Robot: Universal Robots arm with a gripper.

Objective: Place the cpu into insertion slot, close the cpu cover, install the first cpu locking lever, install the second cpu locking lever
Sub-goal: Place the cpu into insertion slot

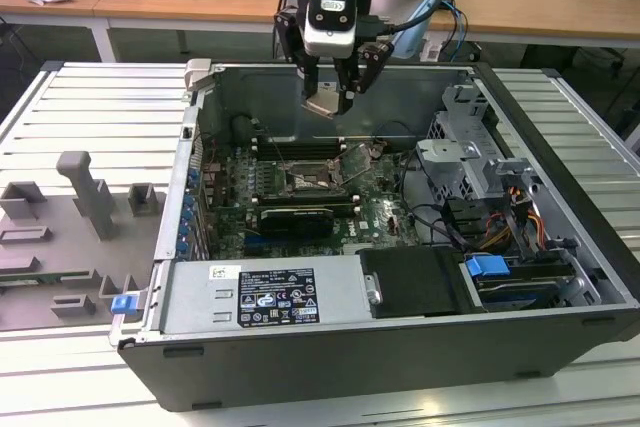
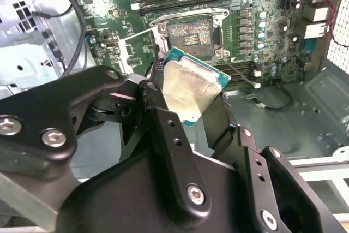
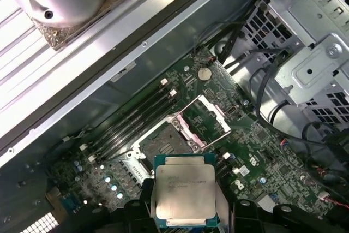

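**Aloft, not yet seated**

The hand (image 1: 328,102) is clamped on the cpu (image 2: 191,88) by its edges, above the motherboard (image 1: 385,212). Below and apart from it, the insertion slot (image 1: 303,180) lies uncovered. In the exterior view the cpu cover (image 1: 355,159) stands tilted up at the slot's 2 o'clock.

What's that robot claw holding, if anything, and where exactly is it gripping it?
The cpu, pinched at two opposite side edges between the jaws.
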